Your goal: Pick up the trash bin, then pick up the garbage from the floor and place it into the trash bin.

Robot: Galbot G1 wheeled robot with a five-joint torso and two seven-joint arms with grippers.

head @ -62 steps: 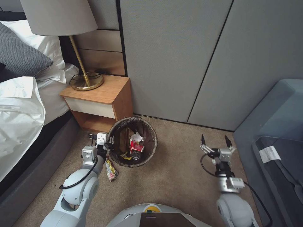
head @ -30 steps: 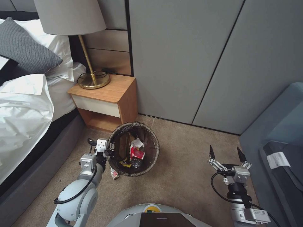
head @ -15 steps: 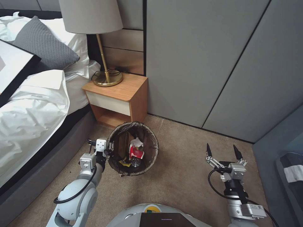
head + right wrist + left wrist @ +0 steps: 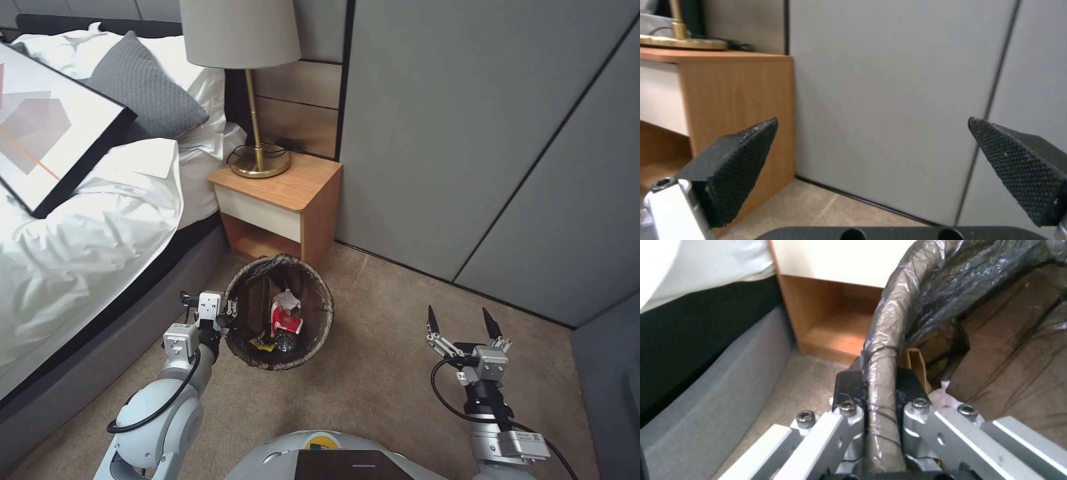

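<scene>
The left claw (image 4: pixel 229 312) is clamped on the rim of the trash bin (image 4: pixel 320 297), one finger inside and one outside the dark bag folded over the edge (the left wrist view shows the pinch plainly). So the bin looks to be in hand, and the step under way seems to be carrying it about while hunting for garbage. The bin sits at about 11 o'clock from the robot's body, just in front of the nightstand (image 4: pixel 287 193) and beside the bed (image 4: pixel 73 267). Inside it lie a tan paper bag (image 4: pixel 261 303), a crumpled white tissue (image 4: pixel 288 300), a red-and-white packet (image 4: pixel 287 322), a yellow wrapper (image 4: pixel 262 345) and a small bottle (image 4: pixel 285 342). The right claw (image 4: pixel 464 323) hangs at about 1 o'clock, spread wide and empty above the carpet (image 4: pixel 373 373). The next move likely calls for finding any remaining litter and bringing that free claw down onto it.
</scene>
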